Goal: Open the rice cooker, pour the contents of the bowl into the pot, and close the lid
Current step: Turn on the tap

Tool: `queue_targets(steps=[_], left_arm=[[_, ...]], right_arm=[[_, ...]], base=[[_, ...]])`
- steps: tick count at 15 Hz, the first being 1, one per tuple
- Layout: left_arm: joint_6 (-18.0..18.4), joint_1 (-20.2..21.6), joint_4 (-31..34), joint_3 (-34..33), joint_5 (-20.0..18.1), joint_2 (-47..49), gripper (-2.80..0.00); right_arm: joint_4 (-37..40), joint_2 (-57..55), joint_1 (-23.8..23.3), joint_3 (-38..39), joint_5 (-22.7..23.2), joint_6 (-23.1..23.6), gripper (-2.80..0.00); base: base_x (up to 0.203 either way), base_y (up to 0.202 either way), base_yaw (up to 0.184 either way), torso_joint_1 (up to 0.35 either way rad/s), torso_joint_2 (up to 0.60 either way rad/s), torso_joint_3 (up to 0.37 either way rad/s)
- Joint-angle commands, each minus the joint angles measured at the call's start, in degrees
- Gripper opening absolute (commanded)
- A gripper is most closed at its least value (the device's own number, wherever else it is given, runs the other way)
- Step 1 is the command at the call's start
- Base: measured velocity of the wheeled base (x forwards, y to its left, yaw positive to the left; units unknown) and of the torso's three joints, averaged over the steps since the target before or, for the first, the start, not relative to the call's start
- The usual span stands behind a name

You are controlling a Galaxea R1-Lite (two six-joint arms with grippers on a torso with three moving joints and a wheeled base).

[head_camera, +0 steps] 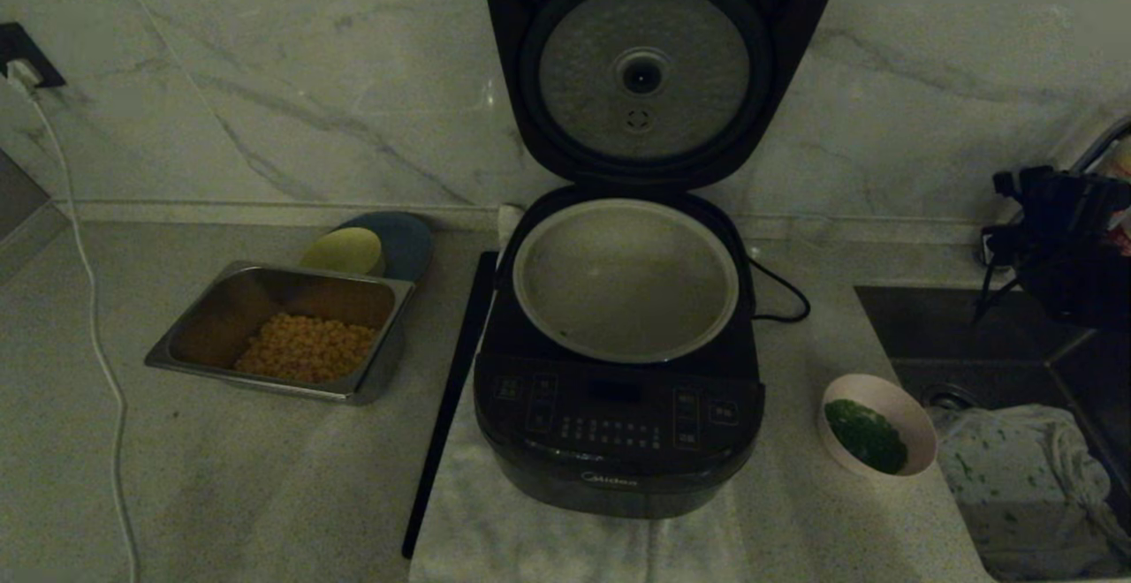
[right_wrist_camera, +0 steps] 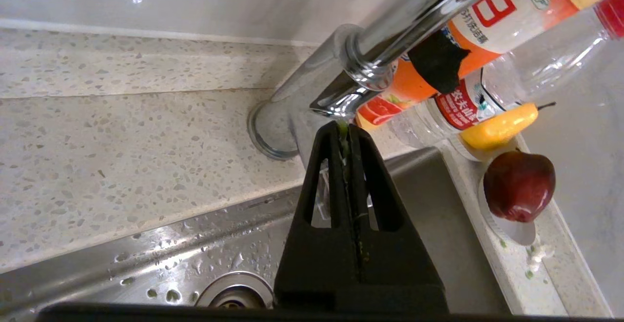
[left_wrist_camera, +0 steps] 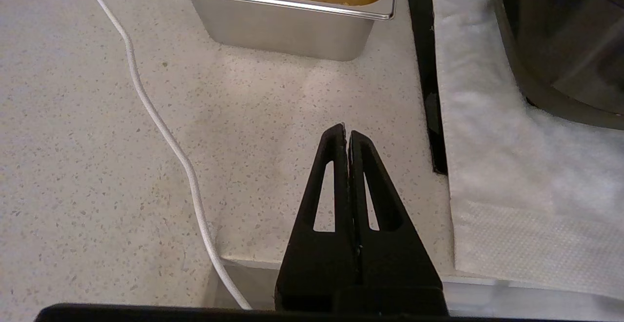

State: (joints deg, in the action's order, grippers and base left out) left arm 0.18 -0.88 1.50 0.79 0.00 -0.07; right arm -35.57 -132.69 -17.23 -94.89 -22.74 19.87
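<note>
The black rice cooker (head_camera: 618,428) stands mid-counter with its lid (head_camera: 658,62) swung upright, silver inner plate facing me. The light-grey pot (head_camera: 618,287) sits open inside and looks bare. The pale bowl (head_camera: 921,431) rests on the counter to the cooker's right, holding chopped green herbs (head_camera: 866,435). My right gripper (right_wrist_camera: 344,129) is shut, a small green scrap stuck between its tips, and it hangs over the sink by the tap, well behind and to the right of the bowl. My left gripper (left_wrist_camera: 344,131) is shut on nothing over the counter's front edge, left of the cooker.
A steel tray (head_camera: 212,318) with yellow kernels (head_camera: 305,346) and a yellow-green bowl (head_camera: 345,250) lie left of the cooker. A white cable (head_camera: 97,336) runs down the far left. The sink (head_camera: 972,318), tap (right_wrist_camera: 351,63), bottles (right_wrist_camera: 487,19) and an apple (right_wrist_camera: 519,185) crowd the right.
</note>
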Motion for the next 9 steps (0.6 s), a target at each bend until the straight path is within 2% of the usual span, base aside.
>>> queue_targets(steps=[1, 9], left_arm=[[0.0, 0.0, 0.0, 0.0, 0.0, 0.0, -2.80], [0.0, 0.0, 0.0, 0.0, 0.0, 0.0, -2.80]], right_arm=[[0.0, 0.4, 0.0, -0.2, -0.1, 0.3, -2.80], [0.5, 1.5, -2.2, 2.2, -0.3, 0.3, -2.80]], base=[[0.000, 0.000, 0.000, 0.000, 0.00, 0.000], [0.000, 0.000, 0.000, 0.000, 0.00, 0.000]])
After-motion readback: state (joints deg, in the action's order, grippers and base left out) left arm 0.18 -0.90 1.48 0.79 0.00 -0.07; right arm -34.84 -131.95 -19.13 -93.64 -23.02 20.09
